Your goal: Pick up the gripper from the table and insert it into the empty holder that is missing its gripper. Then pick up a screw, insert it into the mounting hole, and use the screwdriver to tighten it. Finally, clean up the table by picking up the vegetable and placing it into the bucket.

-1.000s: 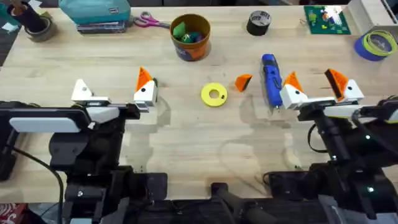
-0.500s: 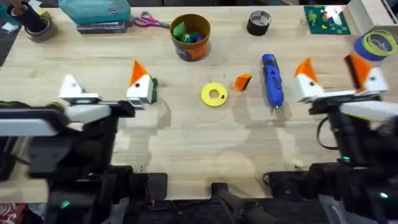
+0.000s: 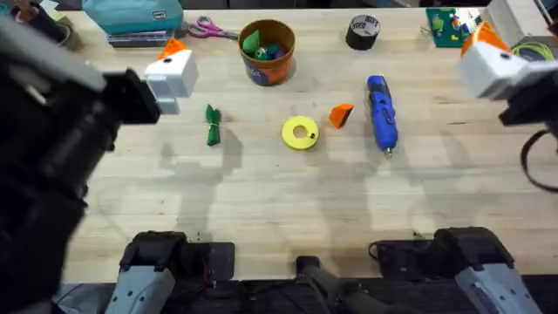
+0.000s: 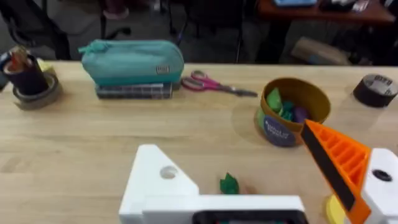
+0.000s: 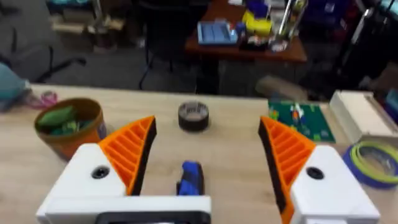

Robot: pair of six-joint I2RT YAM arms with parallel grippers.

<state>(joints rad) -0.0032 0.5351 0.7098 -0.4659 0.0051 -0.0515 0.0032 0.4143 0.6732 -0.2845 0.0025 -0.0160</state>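
The loose orange gripper (image 3: 341, 114) lies on the table between the yellow disc (image 3: 301, 133) and the blue screwdriver (image 3: 380, 112). My left gripper (image 4: 249, 186) is open and raised high. One of its fingers is the bare white holder (image 4: 155, 186) with a round hole, and the other carries an orange pad. The green vegetable (image 3: 213, 125) lies below it, its tip (image 4: 229, 183) between the fingers. My right gripper (image 5: 208, 149) is open, raised at the far right, with the screwdriver (image 5: 189, 177) beneath. The orange bucket (image 3: 267, 51) stands at the back. A screw lies on the yellow disc.
Along the back edge lie a teal pouch (image 3: 131, 17), scissors (image 3: 205, 29), a black tape roll (image 3: 363, 31), a green circuit board (image 3: 453, 26) and a blue tape roll (image 3: 532, 57). Green pieces sit in the bucket. My left arm looms dark over the table's left side.
Both arms rose and swung outward and back. The left gripper went up and left, uncovering the vegetable. The right gripper moved from beside the screwdriver to the far right.
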